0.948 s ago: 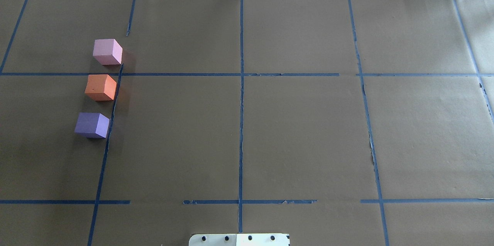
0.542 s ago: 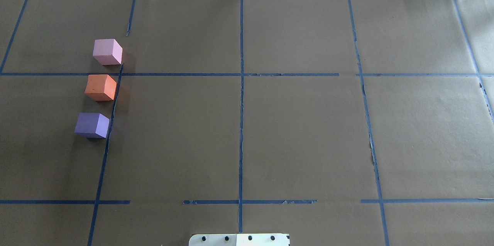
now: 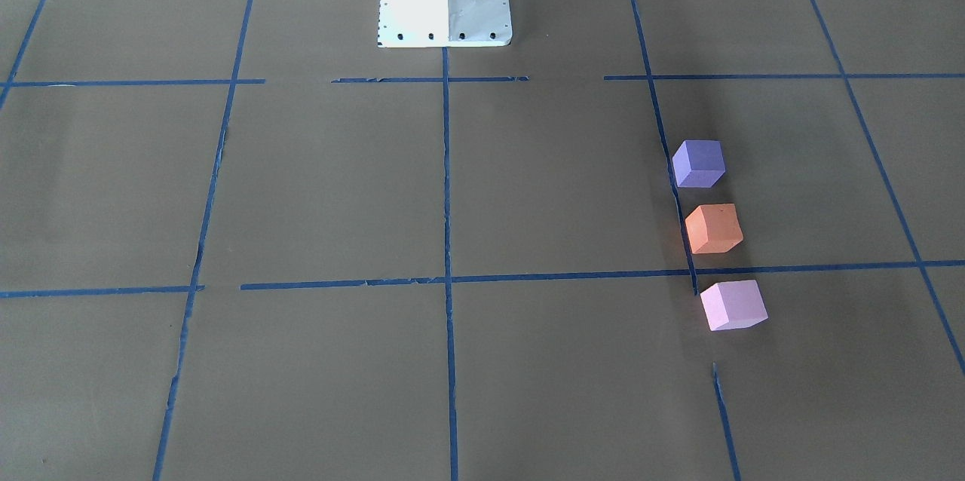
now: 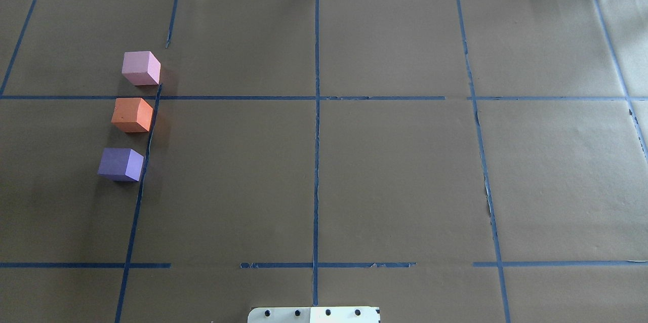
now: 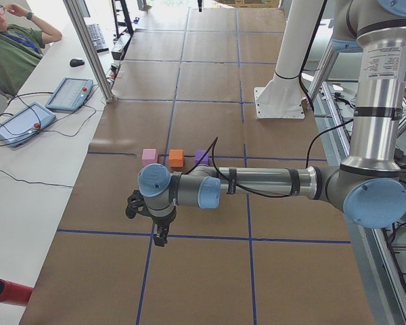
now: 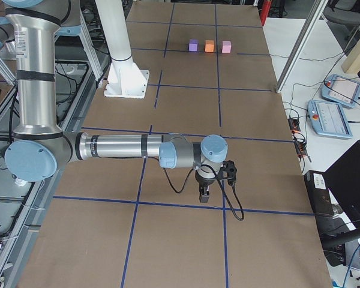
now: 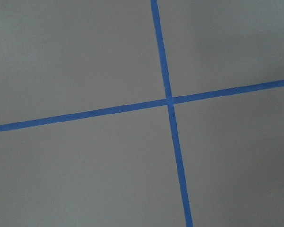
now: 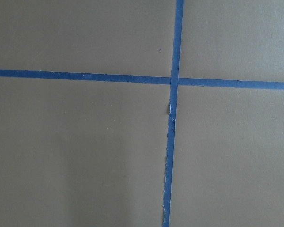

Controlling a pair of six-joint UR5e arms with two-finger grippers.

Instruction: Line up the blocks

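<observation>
The pink block [image 4: 140, 68], orange block [image 4: 131, 115] and purple block [image 4: 120, 164] stand apart in a row running 12 to 6 on the surface [image 4: 395, 171], seen from overhead. They lie at 3 o'clock from my left pincer [image 5: 161, 238], which is the nearer. My right pincer [image 6: 204, 193] is well apart. I cannot tell whether either pincer is open or closed.
</observation>
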